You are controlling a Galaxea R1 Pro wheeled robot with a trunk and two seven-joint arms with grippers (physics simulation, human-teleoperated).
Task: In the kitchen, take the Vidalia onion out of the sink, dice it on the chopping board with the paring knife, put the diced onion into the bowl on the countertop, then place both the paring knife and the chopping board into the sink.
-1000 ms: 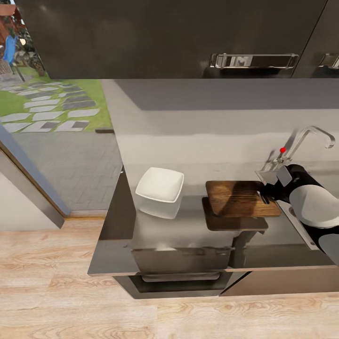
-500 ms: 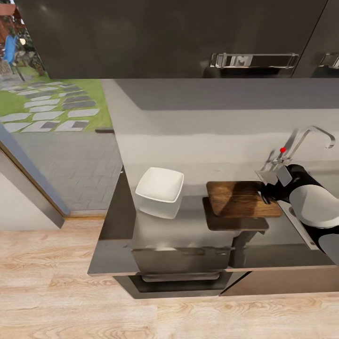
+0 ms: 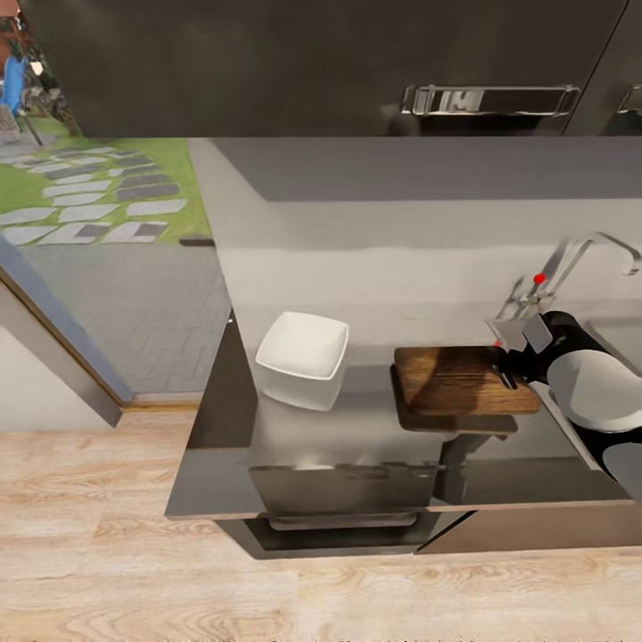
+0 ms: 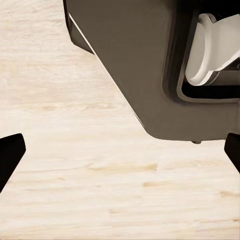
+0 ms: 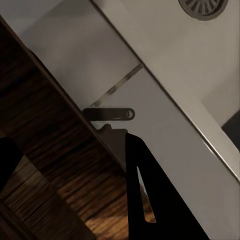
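The dark brown chopping board hangs just above the grey countertop, its reflection right beneath it. My right gripper is shut on the board's right edge, next to the sink. In the right wrist view the black fingers straddle the board, with the sink's drain beyond. The white bowl sits to the board's left; I cannot make out its contents. My left gripper is open over the wooden floor. Onion and diced onion are out of view; the paring knife's dark handle shows just past the board's edge.
The chrome tap with its red knob rises behind the right arm. Dark wall cabinets hang above the counter. An open doorway at the left looks onto a paved garden. Below the counter edge is a dark drawer front.
The head camera has tilted slightly, shifting the whole picture. The board in my right gripper has edged a little to the right, toward the sink.
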